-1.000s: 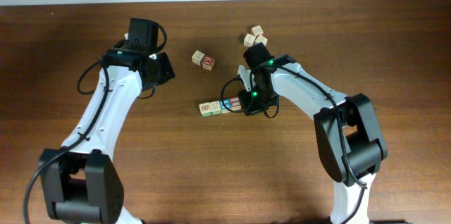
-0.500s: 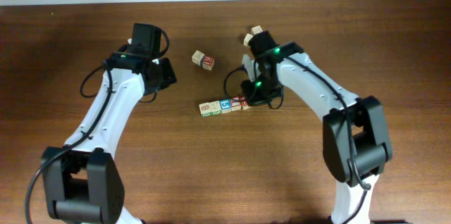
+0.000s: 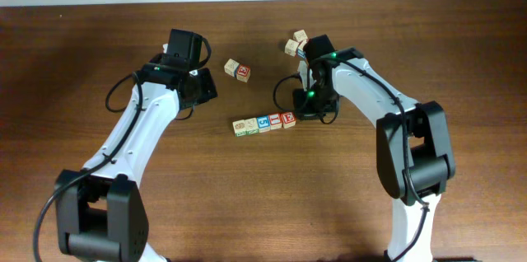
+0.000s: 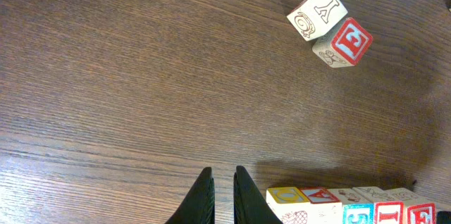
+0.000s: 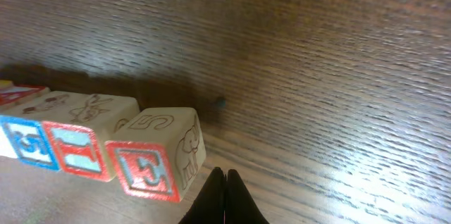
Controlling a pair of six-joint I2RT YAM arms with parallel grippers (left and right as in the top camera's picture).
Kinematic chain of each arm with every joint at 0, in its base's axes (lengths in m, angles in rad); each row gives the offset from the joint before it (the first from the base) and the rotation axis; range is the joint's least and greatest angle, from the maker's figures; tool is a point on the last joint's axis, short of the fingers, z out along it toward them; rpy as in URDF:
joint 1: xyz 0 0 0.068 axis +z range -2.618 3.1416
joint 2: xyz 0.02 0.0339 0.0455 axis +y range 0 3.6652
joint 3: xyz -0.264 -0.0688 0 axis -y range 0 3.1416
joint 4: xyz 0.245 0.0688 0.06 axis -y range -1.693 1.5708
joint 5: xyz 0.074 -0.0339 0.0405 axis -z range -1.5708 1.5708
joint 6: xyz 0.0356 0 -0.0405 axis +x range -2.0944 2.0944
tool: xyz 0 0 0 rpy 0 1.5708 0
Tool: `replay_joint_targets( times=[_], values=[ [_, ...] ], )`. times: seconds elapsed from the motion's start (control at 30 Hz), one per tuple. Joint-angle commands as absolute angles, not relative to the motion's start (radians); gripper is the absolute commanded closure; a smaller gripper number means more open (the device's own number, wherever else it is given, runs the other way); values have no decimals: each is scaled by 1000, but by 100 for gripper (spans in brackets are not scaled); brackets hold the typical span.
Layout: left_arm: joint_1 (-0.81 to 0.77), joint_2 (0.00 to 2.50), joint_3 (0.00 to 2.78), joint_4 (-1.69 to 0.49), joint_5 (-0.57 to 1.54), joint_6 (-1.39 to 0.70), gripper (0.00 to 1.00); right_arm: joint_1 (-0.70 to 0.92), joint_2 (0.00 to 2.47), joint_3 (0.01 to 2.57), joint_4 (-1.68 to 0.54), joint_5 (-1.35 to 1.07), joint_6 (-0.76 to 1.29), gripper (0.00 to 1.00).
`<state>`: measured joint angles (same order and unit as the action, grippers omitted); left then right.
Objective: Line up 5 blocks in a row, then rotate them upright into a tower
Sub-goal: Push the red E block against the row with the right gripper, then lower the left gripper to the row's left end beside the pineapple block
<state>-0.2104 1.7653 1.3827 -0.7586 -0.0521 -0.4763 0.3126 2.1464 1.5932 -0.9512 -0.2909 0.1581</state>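
Overhead, the wooden table (image 3: pixel 461 64) runs bare and wide on the near side of the row of five blocks (image 3: pixel 264 122). Its far edge lies well behind the row. The left arm (image 3: pixel 136 126) reaches in from the row's left and the right arm (image 3: pixel 370 97) from its right, so both ends are flanked.

The row lies near the table's middle, its blocks joined edge to edge and its right end tilted slightly toward the far edge. A pair of cubes (image 3: pixel 237 70) sits behind the row, well apart from it. A cluster of cubes (image 3: pixel 291 46) lies farther behind the row's right end, partly under the right arm.

The left gripper (image 4: pixel 218 189) hangs near the row's left end, clear of it, with its jaws nearly together and nothing between them. The right gripper (image 5: pixel 225 180) is pinched fully closed and empty, just beside the right-end block. Whether it touches that block cannot be told.
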Motion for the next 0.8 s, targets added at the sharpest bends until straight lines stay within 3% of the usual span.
replay_joint_targets(
  times=[0.0, 0.37, 0.63, 0.77],
  values=[
    [-210, 1754, 1373, -756, -43, -478, 90, 328, 2153, 1604, -937, -307, 162, 96],
    [-210, 1754, 1373, -753, -44, -478, 89, 379, 2154, 1604, -907, -306, 162, 96],
    [-210, 1755, 1373, -835, -40, -477, 93, 379, 2154, 1605, -891, -305, 162, 96],
    [-210, 1756, 1370, -919, -39, -478, 100, 372, 2154, 1604, -889, -303, 162, 96]
  ],
)
